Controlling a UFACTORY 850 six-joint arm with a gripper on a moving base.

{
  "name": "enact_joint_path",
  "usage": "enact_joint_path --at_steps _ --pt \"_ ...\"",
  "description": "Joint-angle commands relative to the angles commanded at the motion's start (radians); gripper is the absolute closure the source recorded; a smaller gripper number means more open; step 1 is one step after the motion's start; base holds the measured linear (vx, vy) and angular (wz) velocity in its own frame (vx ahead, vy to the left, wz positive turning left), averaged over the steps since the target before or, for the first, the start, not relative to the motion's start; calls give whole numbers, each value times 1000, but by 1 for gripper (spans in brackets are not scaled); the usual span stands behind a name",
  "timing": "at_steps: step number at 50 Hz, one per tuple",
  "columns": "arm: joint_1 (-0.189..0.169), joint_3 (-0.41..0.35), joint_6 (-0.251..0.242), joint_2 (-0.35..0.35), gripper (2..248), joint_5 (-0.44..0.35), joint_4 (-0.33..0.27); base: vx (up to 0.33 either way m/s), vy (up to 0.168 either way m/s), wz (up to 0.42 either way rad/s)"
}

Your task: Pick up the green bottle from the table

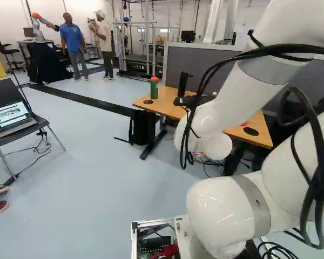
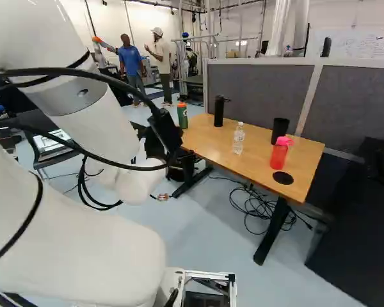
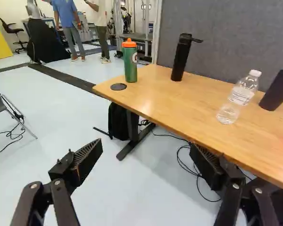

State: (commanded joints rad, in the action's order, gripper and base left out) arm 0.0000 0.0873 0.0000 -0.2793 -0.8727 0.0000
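Where the table [image 3: 174, 103] nears its end, the green bottle [image 3: 130, 65] stands.

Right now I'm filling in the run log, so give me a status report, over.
Claw open, empty. Green bottle upright on the table, near its corner, ungripped. Nothing visible between claw and bottle; black flask stands close by.

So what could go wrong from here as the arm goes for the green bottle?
The green bottle stands near the end of the table, so a nudge could knock it off. The jaws stand wide open, and one might clip the table edge on approach. They could also bump the tall black bottle beside the green one.
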Motion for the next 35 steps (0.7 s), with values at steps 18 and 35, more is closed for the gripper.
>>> enact_joint_path --at_steps 18,35 --pt "0 0 0 0 3 0 0 154 250 -42" --pt "0 0 0 0 3 0 0 193 230 -34"
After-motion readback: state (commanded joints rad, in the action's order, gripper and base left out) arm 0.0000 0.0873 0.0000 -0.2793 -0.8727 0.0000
